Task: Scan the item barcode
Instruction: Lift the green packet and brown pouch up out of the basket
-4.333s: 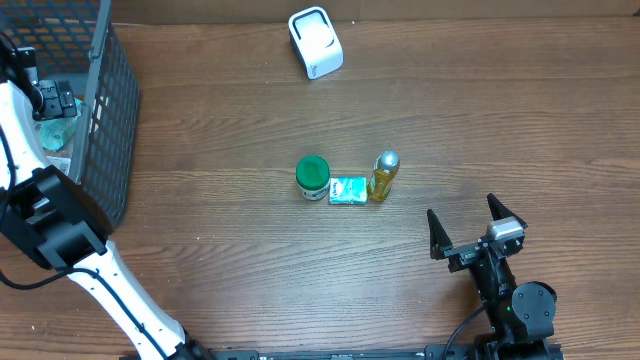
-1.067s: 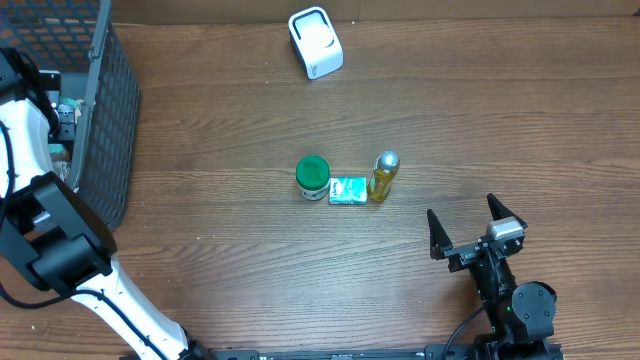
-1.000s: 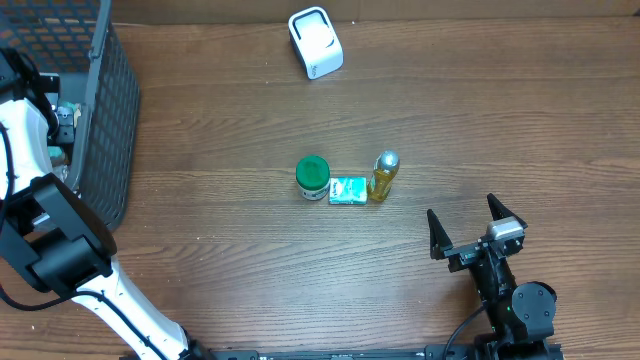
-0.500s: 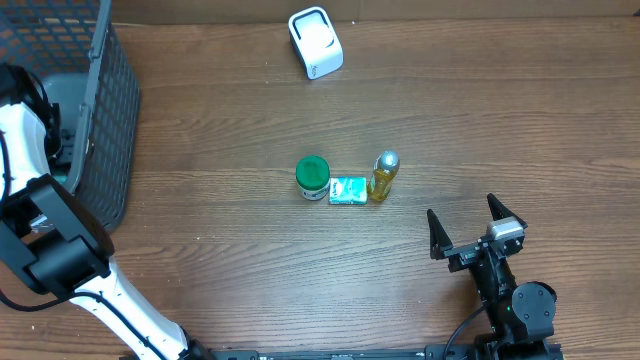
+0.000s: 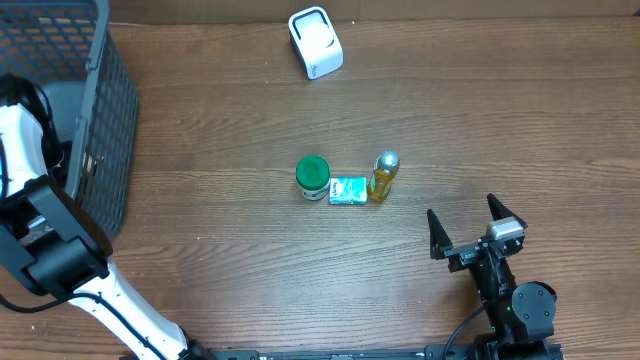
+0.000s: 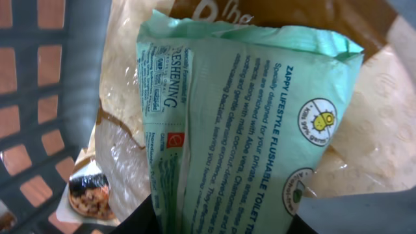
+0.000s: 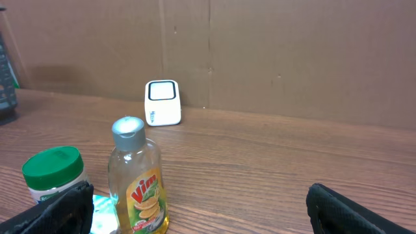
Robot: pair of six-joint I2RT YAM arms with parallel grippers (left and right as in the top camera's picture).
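L arm [image 5: 20, 150]: white shell links w/ chunky black joint blocks. R arm [image 5: 508, 290]: all black, round joint at base, small silver plate [image 5: 503, 231] on the wrist, two black pointed fingers [image 5: 436, 232] w/ tapered tips.

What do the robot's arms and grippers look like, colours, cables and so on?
The left arm has white links joined by bulky black joint housings. The right arm is all black, with a thin black cable looping by its base; the right gripper has two black pointed fingers and a small silver block behind them.
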